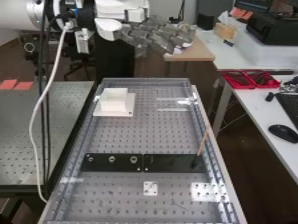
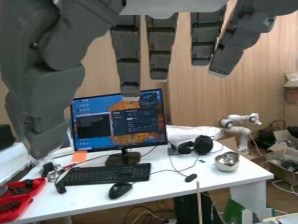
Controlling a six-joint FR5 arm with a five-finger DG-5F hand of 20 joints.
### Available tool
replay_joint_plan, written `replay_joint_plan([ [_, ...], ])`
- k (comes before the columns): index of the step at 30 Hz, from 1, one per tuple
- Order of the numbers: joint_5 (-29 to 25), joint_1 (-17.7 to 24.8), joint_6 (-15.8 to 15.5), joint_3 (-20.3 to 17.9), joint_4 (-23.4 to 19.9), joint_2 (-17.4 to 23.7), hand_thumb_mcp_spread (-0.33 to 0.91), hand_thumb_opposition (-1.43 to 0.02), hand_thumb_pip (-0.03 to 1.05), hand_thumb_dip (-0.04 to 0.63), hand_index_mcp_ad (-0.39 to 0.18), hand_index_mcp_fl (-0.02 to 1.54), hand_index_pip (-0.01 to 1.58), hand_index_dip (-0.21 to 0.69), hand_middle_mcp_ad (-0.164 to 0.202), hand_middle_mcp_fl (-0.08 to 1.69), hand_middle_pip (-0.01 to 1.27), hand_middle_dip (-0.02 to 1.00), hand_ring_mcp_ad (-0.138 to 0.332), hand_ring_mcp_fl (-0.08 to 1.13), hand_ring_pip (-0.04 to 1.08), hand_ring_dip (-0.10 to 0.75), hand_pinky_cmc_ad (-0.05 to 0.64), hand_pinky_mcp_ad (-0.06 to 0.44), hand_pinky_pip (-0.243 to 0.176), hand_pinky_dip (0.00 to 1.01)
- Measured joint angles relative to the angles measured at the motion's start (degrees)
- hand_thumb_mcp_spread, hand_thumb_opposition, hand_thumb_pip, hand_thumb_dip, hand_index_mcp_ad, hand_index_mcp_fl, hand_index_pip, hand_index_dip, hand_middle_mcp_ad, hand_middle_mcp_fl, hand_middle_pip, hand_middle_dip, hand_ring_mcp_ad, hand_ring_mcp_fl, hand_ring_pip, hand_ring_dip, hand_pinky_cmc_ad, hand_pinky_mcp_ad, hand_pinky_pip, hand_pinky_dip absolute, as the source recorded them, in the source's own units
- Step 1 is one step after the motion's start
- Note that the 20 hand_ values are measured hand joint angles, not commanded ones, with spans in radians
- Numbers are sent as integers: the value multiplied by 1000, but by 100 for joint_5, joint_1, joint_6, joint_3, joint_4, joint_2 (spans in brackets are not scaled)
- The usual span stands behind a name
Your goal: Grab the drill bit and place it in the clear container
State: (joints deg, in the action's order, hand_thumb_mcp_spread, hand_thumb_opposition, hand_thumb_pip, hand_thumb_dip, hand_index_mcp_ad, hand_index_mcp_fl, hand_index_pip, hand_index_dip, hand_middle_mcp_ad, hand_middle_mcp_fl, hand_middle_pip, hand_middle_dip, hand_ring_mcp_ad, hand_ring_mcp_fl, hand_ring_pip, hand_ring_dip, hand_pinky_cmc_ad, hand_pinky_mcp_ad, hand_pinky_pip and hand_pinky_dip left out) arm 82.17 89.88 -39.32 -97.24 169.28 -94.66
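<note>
High view: hand (image 1: 156, 36), 2 black plates (image 1: 171, 162)

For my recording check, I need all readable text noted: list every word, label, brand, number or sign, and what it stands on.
None can be read.
Monitor: any text is too small to read.
Keyboard: key markings too small to read.
Orange paper note: no writing can be made out.
Black plates: no legible marking.

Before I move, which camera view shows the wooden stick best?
The high view: the wooden stick appears from its tip down to a black plate. The wrist view shows its upper part, near the white desk.
</note>
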Motion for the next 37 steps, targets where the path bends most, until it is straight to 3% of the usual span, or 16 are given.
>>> replay_joint_plan([
  [10, 203, 14, 18, -58, -82, 23, 319, -747, 401, 140, -47, 492, 87, 298, 51, 182, 129, 197, 215, 44, 112, 24, 291, 185, -75, 490],
  [16, -10, 65, 50, -124, -41, 59, 290, -714, 356, 98, -40, 440, 84, 298, 58, 182, 129, 197, 216, 44, 108, 24, 290, 182, -75, 494],
  [20, 169, 55, 61, -152, 58, 84, 271, -700, 354, 68, -51, 372, 79, 298, 49, 178, 129, 197, 216, 40, 108, 24, 290, 182, -75, 496],
  [21, 173, 53, 60, -153, 83, 86, 269, -696, 353, 68, -38, 354, 73, 298, 61, 175, 129, 197, 216, 40, 108, 24, 290, 185, -75, 497],
  [25, 187, 72, 7, -155, 200, 91, 258, -698, 284, 54, -35, 304, 73, 298, 61, 162, 129, 197, 218, 44, 108, 24, 291, 185, -75, 497],
  [28, 181, 109, -59, -148, 262, 89, 253, -682, 269, 44, -40, 250, 73, 298, 52, 152, 126, 197, 215, 44, 108, 24, 291, 187, -75, 497],
  [31, 71, 170, -161, -139, 324, 81, 253, -682, 265, 44, -35, 244, 73, 302, 68, 155, 138, 197, 229, 44, 108, 24, 295, 199, -75, 497],
  [37, 329, 196, -268, -134, 349, 79, 253, -682, 265, 44, -47, 239, 79, 298, 61, 157, 138, 197, 229, 45, 108, 24, 316, 211, -75, 497],
])
